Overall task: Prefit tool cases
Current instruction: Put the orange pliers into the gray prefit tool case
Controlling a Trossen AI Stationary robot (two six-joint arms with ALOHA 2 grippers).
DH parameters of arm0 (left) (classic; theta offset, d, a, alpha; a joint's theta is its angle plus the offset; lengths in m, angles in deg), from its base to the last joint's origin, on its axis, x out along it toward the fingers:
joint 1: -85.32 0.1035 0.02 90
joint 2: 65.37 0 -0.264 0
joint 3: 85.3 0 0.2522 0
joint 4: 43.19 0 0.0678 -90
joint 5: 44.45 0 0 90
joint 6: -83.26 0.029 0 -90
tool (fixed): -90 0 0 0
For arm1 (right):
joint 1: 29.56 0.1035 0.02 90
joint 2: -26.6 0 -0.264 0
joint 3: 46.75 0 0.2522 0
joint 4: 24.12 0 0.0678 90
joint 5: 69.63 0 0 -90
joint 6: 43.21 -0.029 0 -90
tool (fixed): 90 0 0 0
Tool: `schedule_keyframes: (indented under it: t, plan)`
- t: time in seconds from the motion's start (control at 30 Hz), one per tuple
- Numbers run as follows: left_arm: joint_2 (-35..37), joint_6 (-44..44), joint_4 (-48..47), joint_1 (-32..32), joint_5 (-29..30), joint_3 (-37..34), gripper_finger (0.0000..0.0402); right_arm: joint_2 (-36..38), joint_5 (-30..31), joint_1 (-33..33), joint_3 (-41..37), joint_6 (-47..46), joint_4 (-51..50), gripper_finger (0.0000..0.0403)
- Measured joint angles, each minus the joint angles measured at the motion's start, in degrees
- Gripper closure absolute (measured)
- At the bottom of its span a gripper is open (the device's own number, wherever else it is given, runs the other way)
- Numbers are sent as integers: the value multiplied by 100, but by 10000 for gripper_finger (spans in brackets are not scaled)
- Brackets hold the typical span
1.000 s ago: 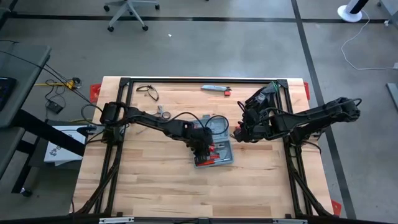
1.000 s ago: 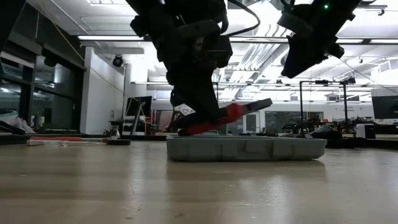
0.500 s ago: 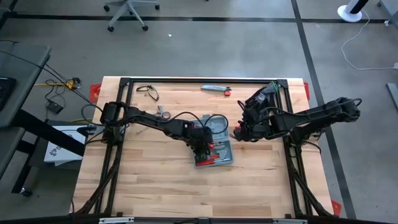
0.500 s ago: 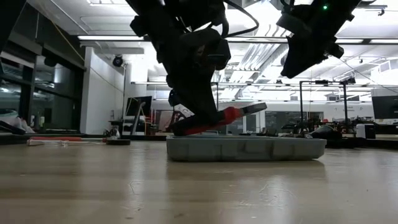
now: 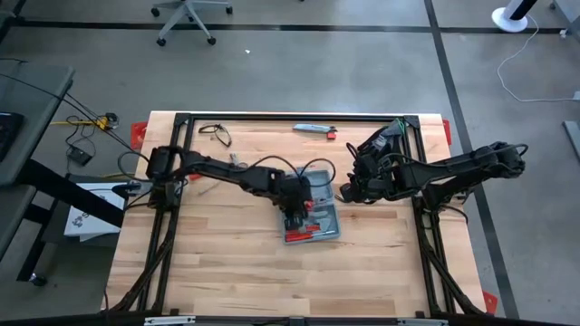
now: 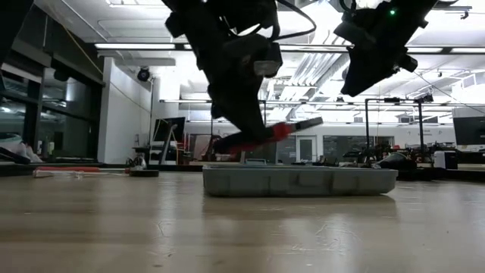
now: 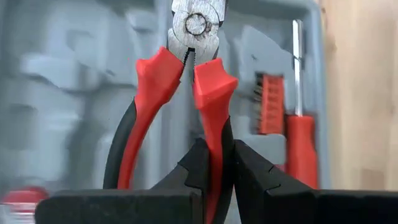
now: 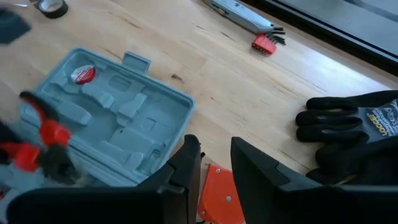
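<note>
One tool case (image 5: 314,215) lies open beneath the left hand (image 7: 216,163), which grips red-handled pliers (image 7: 186,93) above it.

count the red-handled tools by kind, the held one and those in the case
pliers: 1, held in the left gripper over the tool case
screwdriver: 1, lying in the case
red bit holder: 1, lying in the case beside the screwdriver
total: 3
</note>
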Motion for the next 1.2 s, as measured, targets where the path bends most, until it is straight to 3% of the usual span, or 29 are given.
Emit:
schedule_keyframes:
  t: [0.47,1.2]
  plan:
    - [2,343,-85,970,-114,184,367,0,1,-2,0,0,0,320]
    - [4,356,-131,1027,-124,184,367,0,1,-2,0,108,0,320]
